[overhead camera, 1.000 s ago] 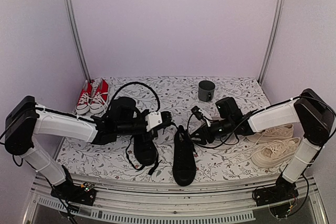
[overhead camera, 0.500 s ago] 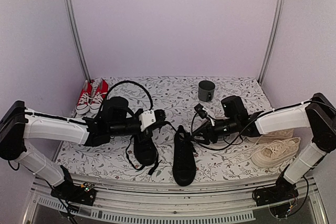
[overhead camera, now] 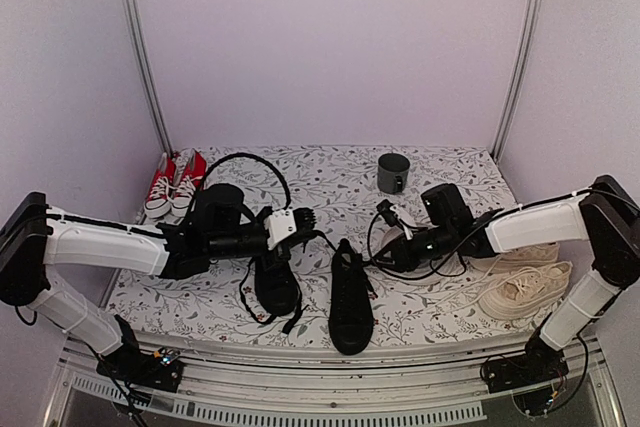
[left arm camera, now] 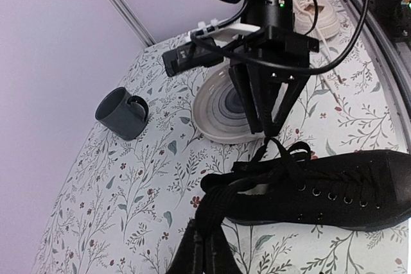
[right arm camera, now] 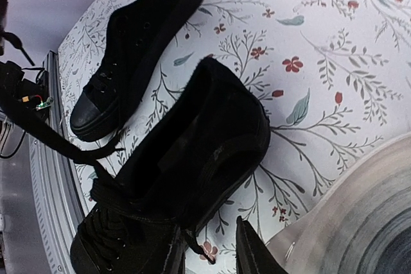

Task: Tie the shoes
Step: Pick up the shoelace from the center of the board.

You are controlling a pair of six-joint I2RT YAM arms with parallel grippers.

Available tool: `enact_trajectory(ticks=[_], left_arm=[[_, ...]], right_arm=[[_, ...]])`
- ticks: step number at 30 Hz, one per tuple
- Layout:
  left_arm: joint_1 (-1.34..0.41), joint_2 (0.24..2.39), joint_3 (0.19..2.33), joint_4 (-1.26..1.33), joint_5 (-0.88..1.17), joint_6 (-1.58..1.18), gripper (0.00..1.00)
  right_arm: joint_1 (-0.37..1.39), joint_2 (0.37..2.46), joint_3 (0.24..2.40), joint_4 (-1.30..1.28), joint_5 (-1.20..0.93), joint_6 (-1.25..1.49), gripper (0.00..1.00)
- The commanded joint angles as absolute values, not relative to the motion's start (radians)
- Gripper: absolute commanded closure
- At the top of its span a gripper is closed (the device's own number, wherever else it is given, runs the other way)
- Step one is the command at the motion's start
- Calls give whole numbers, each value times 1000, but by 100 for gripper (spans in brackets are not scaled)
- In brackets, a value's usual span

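Top external view shows the two black shoes side by side near the front edge of the flowered table (overhead camera: 440, 317): the left shoe (overhead camera: 274, 285) under the left gripper (overhead camera: 308, 221), the right shoe (overhead camera: 351, 299) just right of it, toe toward the near edge. The left gripper's fingers are pressed together on a black lace (left arm camera: 241, 183), which runs taut from them across to the right shoe's eyelets in the left wrist view. The right gripper (left arm camera: 268, 131) hangs over that shoe's heel end, its two fingers open around the lace's loose end. Behind the right gripper sits a pale plate (left arm camera: 221, 108) and, farther off toward the back wall, a grey mug (overhead camera: 393, 172). Small red sneakers (overhead camera: 176, 183) stand at the far left; cream sneakers (overhead camera: 522, 287) lie at the right edge.
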State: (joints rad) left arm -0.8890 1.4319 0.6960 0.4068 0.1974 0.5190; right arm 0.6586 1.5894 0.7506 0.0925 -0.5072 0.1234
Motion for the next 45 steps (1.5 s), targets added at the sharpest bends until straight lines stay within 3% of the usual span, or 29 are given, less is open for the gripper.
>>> enact_trajectory(ticks=[1, 19, 21, 25, 39, 45], left_arm=[[-882, 1435, 701, 428, 208, 517, 100], [-882, 1433, 694, 422, 216, 525, 100], [-881, 1433, 695, 423, 216, 524, 100], [-881, 1433, 695, 425, 217, 525, 100], [-888, 1443, 692, 360, 273, 576, 100], [-899, 1469, 718, 208, 384, 670, 100]], right_arm=[[655, 1678, 805, 35, -587, 181, 72], [655, 1846, 854, 181, -790, 210, 67], [655, 1856, 864, 180, -798, 212, 71], [654, 1816, 856, 151, -782, 202, 92], [651, 1688, 892, -10, -633, 228, 97], [648, 1677, 889, 116, -632, 399, 98]])
